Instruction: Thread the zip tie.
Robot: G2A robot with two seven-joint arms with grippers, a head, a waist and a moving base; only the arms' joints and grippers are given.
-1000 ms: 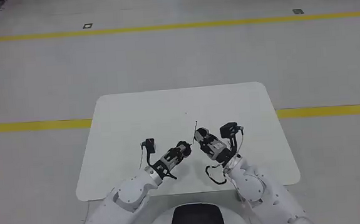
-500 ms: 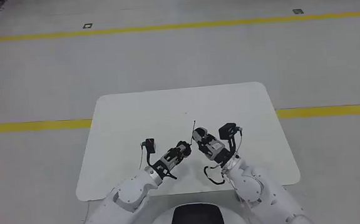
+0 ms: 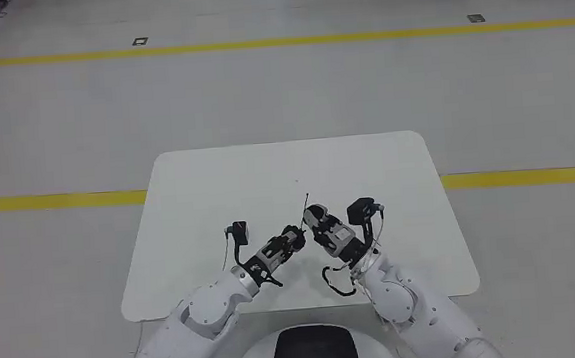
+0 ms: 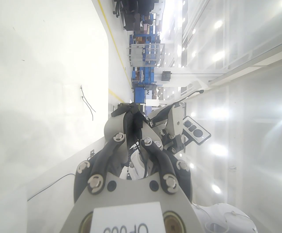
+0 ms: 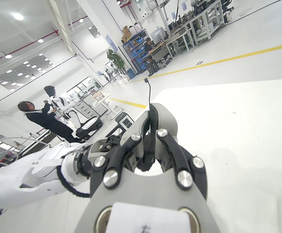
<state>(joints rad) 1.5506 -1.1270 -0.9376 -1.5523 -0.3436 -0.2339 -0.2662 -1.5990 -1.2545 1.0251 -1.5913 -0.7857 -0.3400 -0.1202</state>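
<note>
Two grippers hang close together above the white desk [image 3: 387,162], a little in from its near edge and about midway across its width. The left gripper [image 3: 291,240] is the one closer to the desk's near edge. Its fingers [image 4: 123,123] are drawn fully together, and whether anything is pinched between them cannot be made out. The right gripper [image 3: 315,219] is just beside it and slightly farther onto the desk, with the two tips almost meeting. Its fingers [image 5: 164,120] are closed tight on the zip tie [image 5: 149,94].

The tie is a thin black strip that stands up out of the fingertips, held in the air clear of the desk. It has a small knob at its free upper end. A dark curl shows inside this gripper behind the fingers, and whether it belongs to the same tie is unclear.

Farther in on the desk, two thin black strands [image 4: 88,106] lie flat and loose, apart from both grippers. Past the desk's far edge, a yellow line [image 3: 258,44] crosses the pale floor.
</note>
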